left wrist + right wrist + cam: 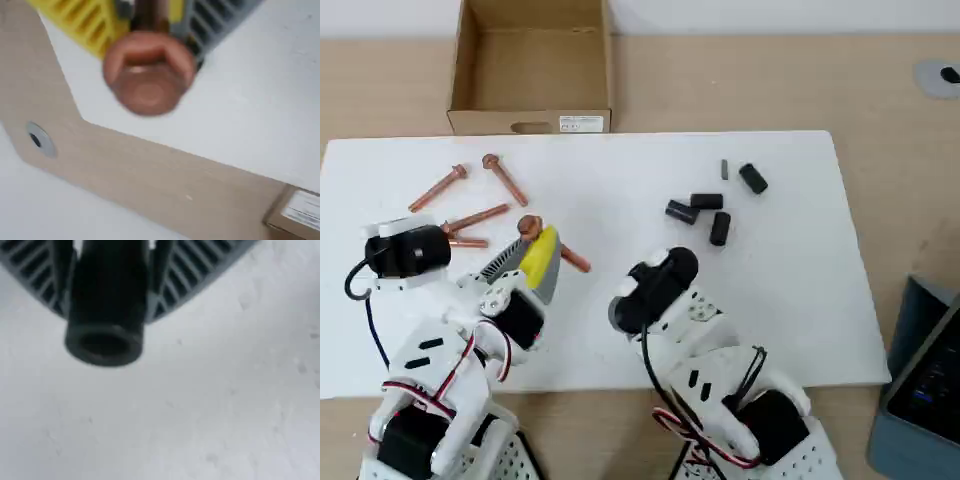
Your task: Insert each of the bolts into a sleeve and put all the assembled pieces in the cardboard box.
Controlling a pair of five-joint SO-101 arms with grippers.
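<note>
– Toward the upper left, where's the cardboard box (500,120)?
– Touching the white mat's (800,300) upper edge; bare mat spreads lower right.
– Left gripper (150,15)?
– Fingers clamped on a copper bolt (149,75), broad head outward, left of centre.
– Right gripper (107,270)?
– Fingers closed around a black hollow sleeve (106,310), over bare mat below centre. Loose sleeves (705,201) lie upper right.

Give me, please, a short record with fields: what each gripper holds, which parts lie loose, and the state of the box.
left gripper: shut on a copper bolt
right gripper: shut on a black sleeve, its open end in sight
loose bolts: four, on the left part of the white board
loose sleeves: four, close together on the right part
cardboard box: empty, beyond the board
</note>
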